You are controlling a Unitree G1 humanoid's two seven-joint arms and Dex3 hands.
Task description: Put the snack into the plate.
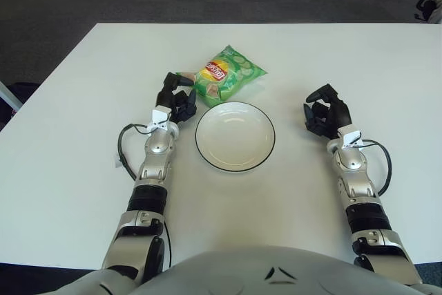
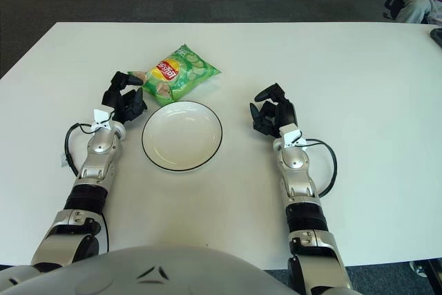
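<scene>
A green snack bag [image 1: 228,72] is seen lying on the white desk [image 1: 83,101], just beyond the empty black-rimmed plate [image 1: 235,136]. The left hand [image 1: 177,97] is placed at the bag's left edge, fingertips touching it, though a firm grip cannot be confirmed. The right hand [image 1: 327,111] is rested right of the plate, fingers loosely curled, holding nothing.

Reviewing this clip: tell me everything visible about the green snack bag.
The snack bag is a small glossy green packet with a red and yellow logo and pale slice pictures. It lies flat and sealed on the white table, turned diagonally, just beyond the plate, close to its far rim. The left hand reaches its left corner, fingertips at the edge; a grasp isn't clear.
</scene>
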